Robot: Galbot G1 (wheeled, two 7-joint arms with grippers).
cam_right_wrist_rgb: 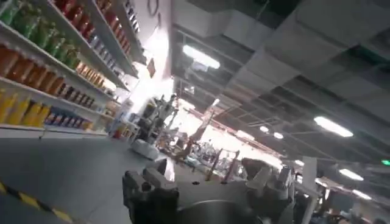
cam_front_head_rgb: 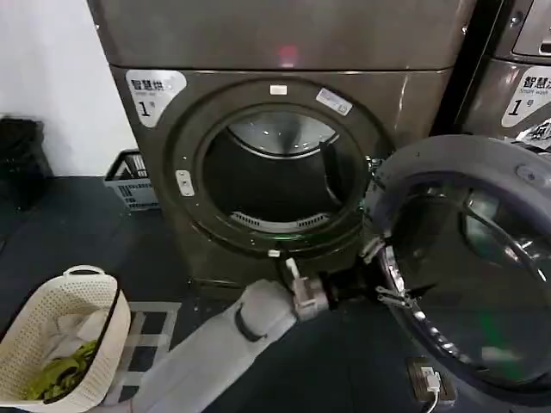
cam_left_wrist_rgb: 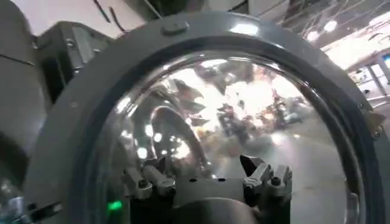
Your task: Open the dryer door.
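Note:
The dryer door (cam_front_head_rgb: 448, 155) stands swung open to the right of the dark drum opening (cam_front_head_rgb: 275, 181), its grey inner rim and domed glass facing me. My left arm reaches across low in front of the machine. The left gripper (cam_front_head_rgb: 385, 274) is at the door's near edge, against the inner side. In the left wrist view the dryer door (cam_left_wrist_rgb: 79, 122) curves round the glass dome, and the left gripper (cam_left_wrist_rgb: 206, 164) is open right in front of the glass with nothing between its fingers. The right gripper (cam_right_wrist_rgb: 207, 167) is open and empty, pointing into the room away from the dryer.
A white laundry basket (cam_front_head_rgb: 65, 331) with clothes stands on the dark floor at the lower left. A grey crate (cam_front_head_rgb: 129, 181) sits beside the dryer's left side. Another machine (cam_front_head_rgb: 516, 77) stands behind the open door. A small plug-like object (cam_front_head_rgb: 428, 379) lies on the floor below the door.

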